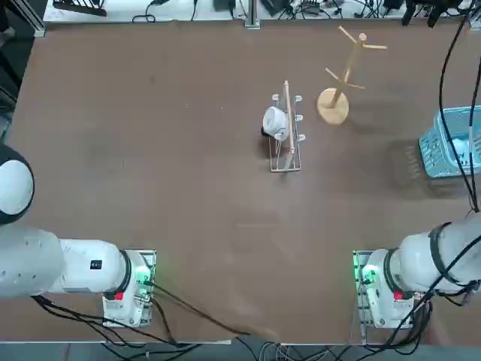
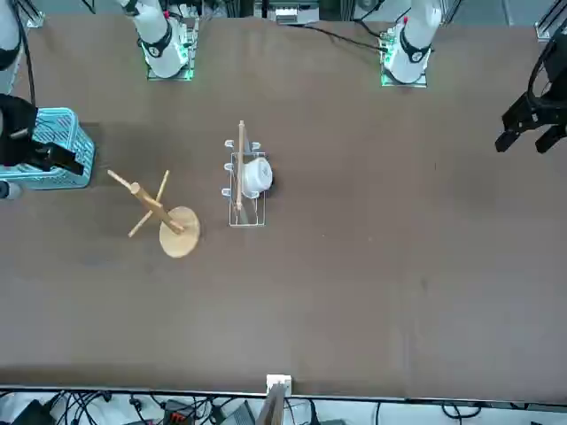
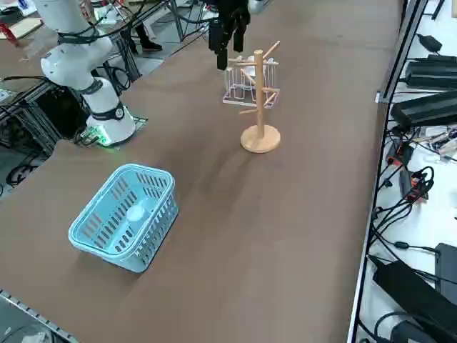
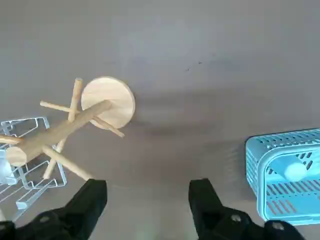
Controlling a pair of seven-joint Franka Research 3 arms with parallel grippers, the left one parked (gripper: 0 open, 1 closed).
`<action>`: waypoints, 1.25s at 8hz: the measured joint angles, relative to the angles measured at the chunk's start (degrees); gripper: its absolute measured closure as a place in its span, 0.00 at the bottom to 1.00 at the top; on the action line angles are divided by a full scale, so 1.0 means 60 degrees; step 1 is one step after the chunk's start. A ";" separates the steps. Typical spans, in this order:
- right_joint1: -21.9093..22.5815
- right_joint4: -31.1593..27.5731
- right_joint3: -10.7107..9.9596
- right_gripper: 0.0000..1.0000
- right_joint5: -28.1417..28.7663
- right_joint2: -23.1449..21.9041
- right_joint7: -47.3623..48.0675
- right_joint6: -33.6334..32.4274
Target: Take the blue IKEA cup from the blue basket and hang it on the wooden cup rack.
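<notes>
Right gripper [image 4: 148, 186]: black fingers [image 4: 89, 205] spread wide, hanging high over the brown tabletop [image 4: 165, 150] and pointing down at it. Blue basket [image 3: 98, 245] stands on the table toward the robot's right side: rectangular, light blue-teal plastic, slatted openwork walls. Blue IKEA cup [image 4: 289, 167] sits in it, pale smooth plastic (can't tell if it's upright or on its side). Wooden cup rack [image 3: 259, 89] stands upright, to the left of the basket and well apart from it: pale natural wood, round disc base, straight pole, thin angled pegs, all bare. Just left of that, low silver wire rack [image 1: 285, 167] with a wooden bar along it, carrying a white cup [image 1: 275, 122] with a dark underside.
</notes>
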 joint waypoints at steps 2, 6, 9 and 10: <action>-0.0143 0.0000 -0.0014 0.00 0.0094 0.0000 -0.0001 -0.0001; -0.0647 -0.0002 -0.0037 0.00 0.0096 0.0037 -0.0935 -0.0372; -0.0992 -0.0065 -0.0058 0.00 0.0058 0.0070 -0.1113 -0.0699; -0.1199 -0.0181 -0.0062 0.00 -0.0186 0.0029 -0.1199 -0.0719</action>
